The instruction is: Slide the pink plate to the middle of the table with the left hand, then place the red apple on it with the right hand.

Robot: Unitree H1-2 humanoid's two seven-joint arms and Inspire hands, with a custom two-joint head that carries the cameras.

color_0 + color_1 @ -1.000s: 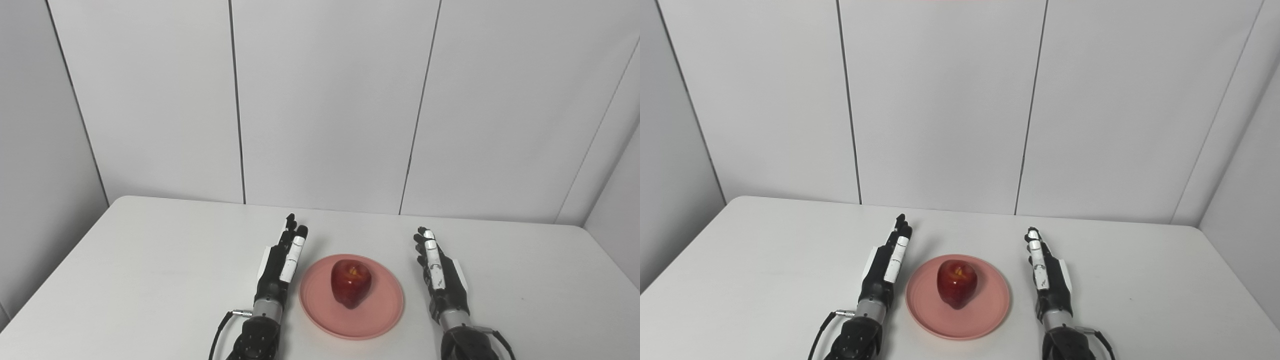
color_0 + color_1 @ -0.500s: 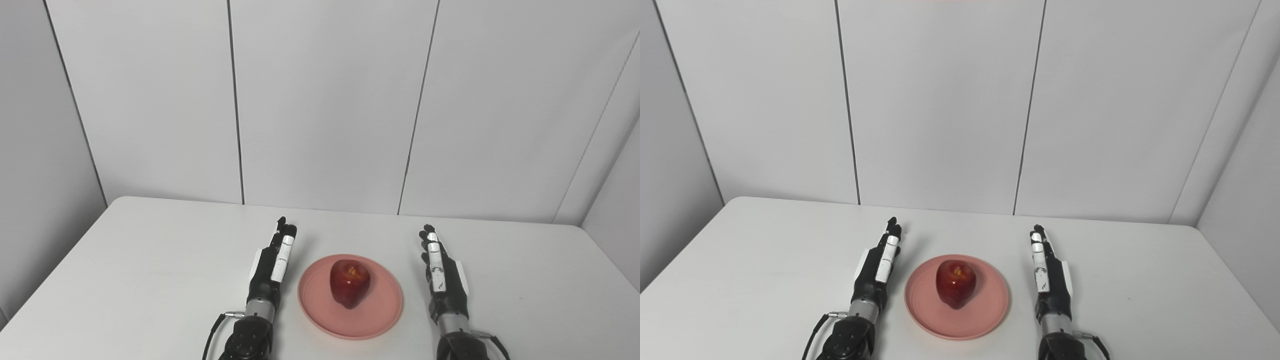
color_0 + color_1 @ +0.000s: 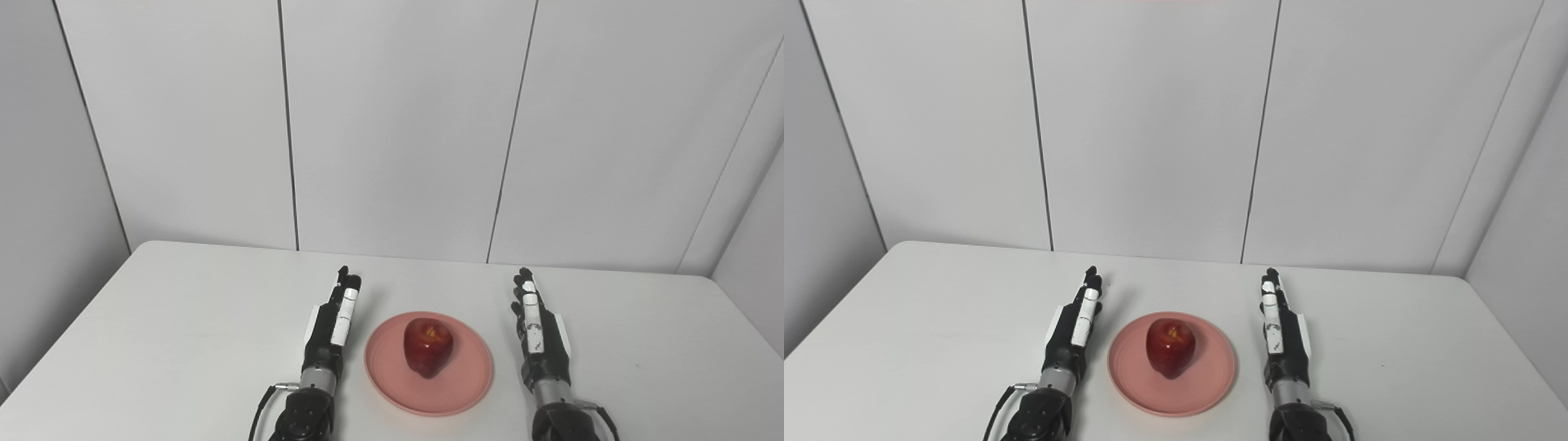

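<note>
Grey panelled wall (image 3: pixel 392 122) with dark vertical seams is standing behind everything. Wide white flat table (image 3: pixel 153 331) with rounded far corners is filling the lower part of both views. Round pink plastic plate (image 3: pixel 456 386) is sitting near the middle of the table, toward the near edge, between the two hands and touching neither. Black-and-white robotic left hand (image 3: pixel 331 327) is lying just beside the plate's left rim, fingers stretched straight and pointing to the far wall, holding nothing. Black-and-white robotic right hand (image 3: pixel 538 334) is lying a bit further off the plate's right rim, fingers also straight and extended, holding nothing. Glossy red apple (image 3: pixel 428 346) with a yellow patch at the stem dip is resting upright on the plate, slightly back of centre, clear of both hands.
</note>
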